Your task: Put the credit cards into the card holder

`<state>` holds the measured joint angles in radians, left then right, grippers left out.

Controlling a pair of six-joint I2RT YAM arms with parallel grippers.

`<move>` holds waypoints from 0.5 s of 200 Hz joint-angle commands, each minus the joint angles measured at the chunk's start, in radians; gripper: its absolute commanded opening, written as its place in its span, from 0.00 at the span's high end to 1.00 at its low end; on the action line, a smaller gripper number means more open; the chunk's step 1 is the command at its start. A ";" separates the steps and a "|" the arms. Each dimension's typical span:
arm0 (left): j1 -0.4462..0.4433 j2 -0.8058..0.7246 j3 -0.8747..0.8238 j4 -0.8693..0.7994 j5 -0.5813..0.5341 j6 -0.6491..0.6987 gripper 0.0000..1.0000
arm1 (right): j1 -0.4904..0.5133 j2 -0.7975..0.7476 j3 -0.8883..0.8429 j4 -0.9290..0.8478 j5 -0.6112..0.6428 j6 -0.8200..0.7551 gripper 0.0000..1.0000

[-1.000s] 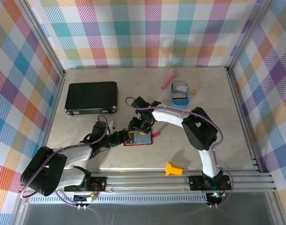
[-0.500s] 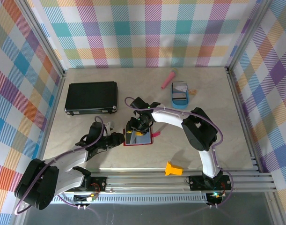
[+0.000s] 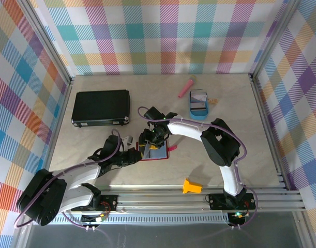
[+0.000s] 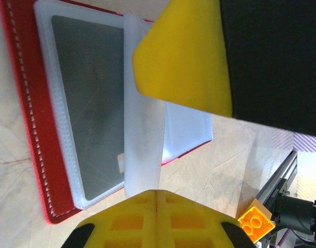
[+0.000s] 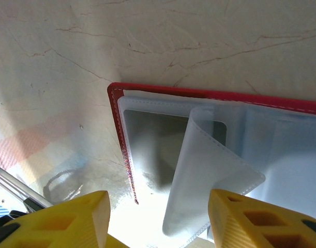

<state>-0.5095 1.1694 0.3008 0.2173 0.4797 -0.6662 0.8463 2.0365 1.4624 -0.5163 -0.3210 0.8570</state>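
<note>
Barely begun, I judge: red card holder [image 3: 160, 154] lies open under both grippers; left gripper [image 4: 155, 199] pinches its clear sleeve [image 4: 143, 129]; right gripper [image 5: 155, 201] hovers part-open, empty; one visible pocket holds a dark grey card.

No text, label, brand, number or sign can be read, on the card holder [image 4: 20, 103] or elsewhere.
</note>
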 commanded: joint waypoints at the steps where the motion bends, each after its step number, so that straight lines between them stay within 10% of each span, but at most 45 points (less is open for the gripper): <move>1: -0.018 0.036 0.029 0.089 -0.015 -0.010 0.99 | 0.008 -0.012 0.001 0.004 -0.021 0.014 0.48; 100: -0.025 0.129 0.021 0.144 -0.062 0.002 0.97 | 0.002 -0.121 -0.042 0.045 0.022 -0.032 0.48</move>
<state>-0.5282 1.2858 0.3134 0.3359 0.4423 -0.6689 0.8459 2.0155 1.4467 -0.4946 -0.3264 0.8520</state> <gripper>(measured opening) 0.050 0.524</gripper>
